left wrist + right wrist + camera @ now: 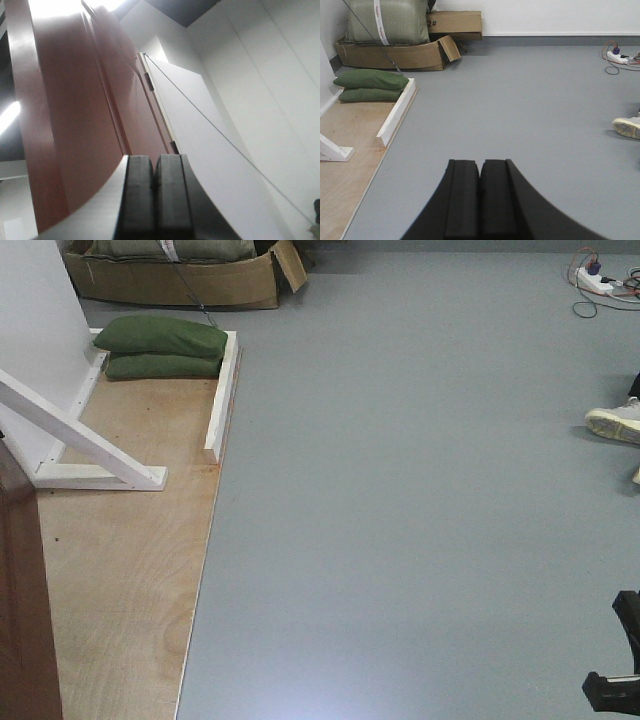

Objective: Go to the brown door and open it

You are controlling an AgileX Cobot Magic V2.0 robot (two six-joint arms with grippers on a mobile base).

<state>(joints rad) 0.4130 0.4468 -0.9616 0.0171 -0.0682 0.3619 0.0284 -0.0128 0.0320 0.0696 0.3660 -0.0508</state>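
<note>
Grey floor all round. The brown door looms right beside the left gripper, whose jaws are pressed together on nothing. The right gripper is the same (just parked, I'd guess). The green sandbags probably pin down the plywood base.

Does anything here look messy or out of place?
Slightly. The cardboard box at back left has a flap bent open, and a power strip with tangled cables lies loose on the floor.
</note>
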